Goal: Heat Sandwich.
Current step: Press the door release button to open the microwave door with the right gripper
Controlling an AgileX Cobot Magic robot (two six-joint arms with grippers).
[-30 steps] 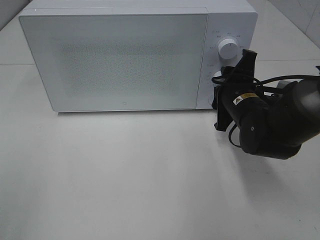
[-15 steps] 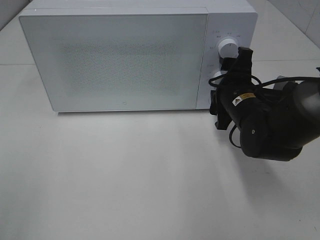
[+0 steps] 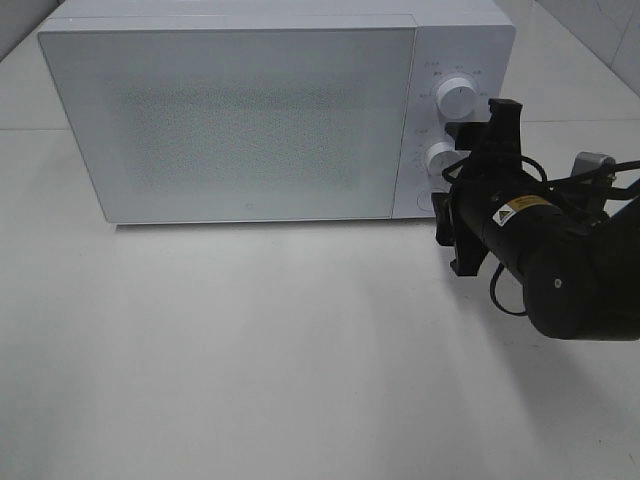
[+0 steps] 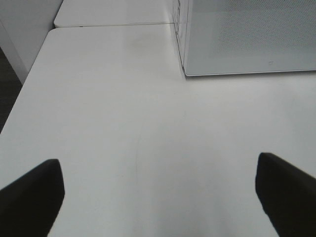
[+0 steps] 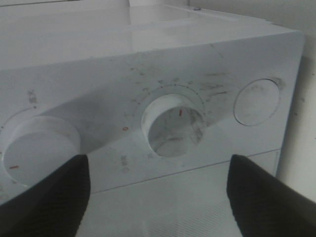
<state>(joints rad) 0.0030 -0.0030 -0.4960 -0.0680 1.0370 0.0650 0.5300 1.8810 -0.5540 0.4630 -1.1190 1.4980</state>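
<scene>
White counter [image 3: 250, 350] fills the high view, and a white microwave [image 3: 240, 120] stands along its far edge with the door [image 3: 230, 110] shut. The right tool [image 3: 470, 185] hangs just in front of the lower knob [image 3: 441, 160], under the upper knob [image 3: 457, 98].

From the left wrist, the left tool [image 4: 158, 197] is spread wide above bare counter and grips nothing.

From the right wrist, the right tool [image 5: 158, 192] has its fingers [image 5: 44, 197] wide apart, with the lower knob [image 5: 173, 123] between them and untouched, beside a round button [image 5: 256, 101].

No view shows the sandwich, so I cannot tell where it lies relative to either tool.
</scene>
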